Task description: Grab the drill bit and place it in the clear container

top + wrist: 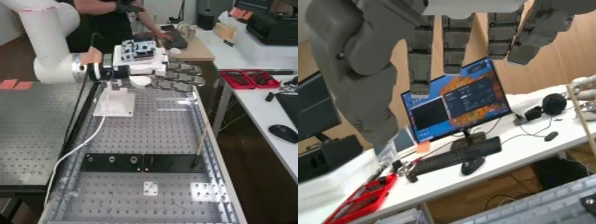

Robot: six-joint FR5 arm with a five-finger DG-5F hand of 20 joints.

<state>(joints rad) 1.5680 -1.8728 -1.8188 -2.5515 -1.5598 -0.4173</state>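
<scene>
Could topple thin stick (201,140) right of centre, high view, by lowering wide, empty hand (181,77) from upper centre carelessly.

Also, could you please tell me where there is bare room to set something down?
On the bench, between the stand, black strip, cable and stick; another patch borders the small white plate. It is crowded along the strip, with its round fittings, and around the stand, near the hand.

Room lies between white stand (114,107) and black bar (169,163), with a slanting stick (202,138) alongside.
</scene>
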